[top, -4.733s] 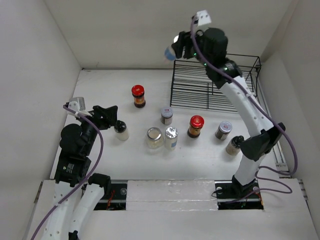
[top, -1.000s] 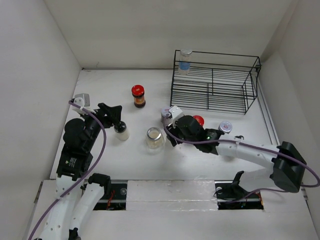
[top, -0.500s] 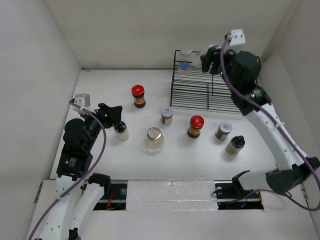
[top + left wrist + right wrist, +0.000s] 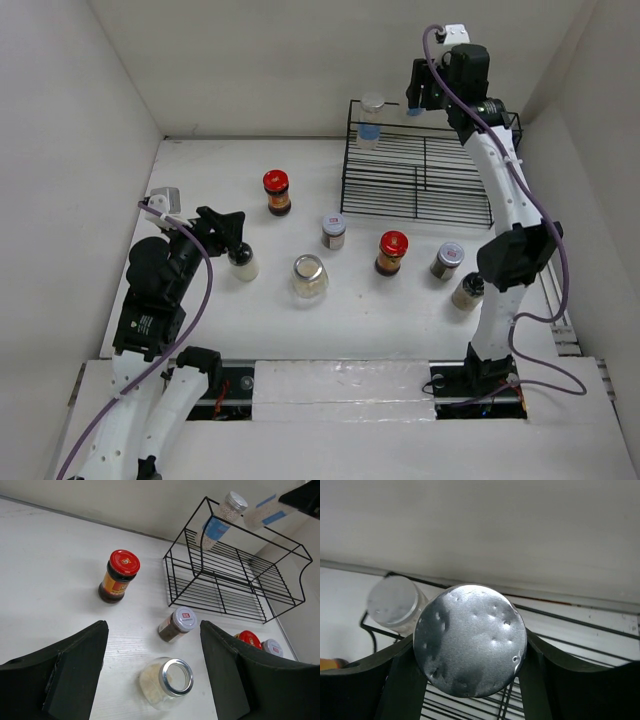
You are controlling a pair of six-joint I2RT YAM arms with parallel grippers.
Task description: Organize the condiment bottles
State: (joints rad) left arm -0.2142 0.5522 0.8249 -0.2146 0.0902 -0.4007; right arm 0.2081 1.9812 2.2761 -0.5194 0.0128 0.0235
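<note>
The right pincer [image 4: 420, 96] is raised over the far side of the black wire rack [image 4: 455, 190], which stands near the far right corner of the table [image 4: 200, 170]. It is pinching a clear blue-labelled bottle [image 4: 267, 510]. In the right wrist view the dented silver lid [image 4: 470, 640] of this bottle fills the gap between the two fingers [image 4: 395, 680]. The held bottle is in the air, tilted, just beside a second blue-labelled bottle [image 4: 371, 118] that is in the far left corner of the rack.

The left pincer [image 4: 228, 233] is near the left edge of the table, with its fingers spread wide and nothing between them. It is just beside a white bottle with black cap [image 4: 243, 263].

The other bottles are on the table, around its middle:
- a red-capped jar [image 4: 277, 192] toward the far edge
- a small silver-lidded jar [image 4: 334, 231]
- a wider glass jar [image 4: 309, 276]
- a second red-capped jar [image 4: 391, 252]
- another silver-lidded jar [image 4: 447, 260]
- a black-capped jar [image 4: 470, 290] just beside the right arm, toward the right edge
</note>
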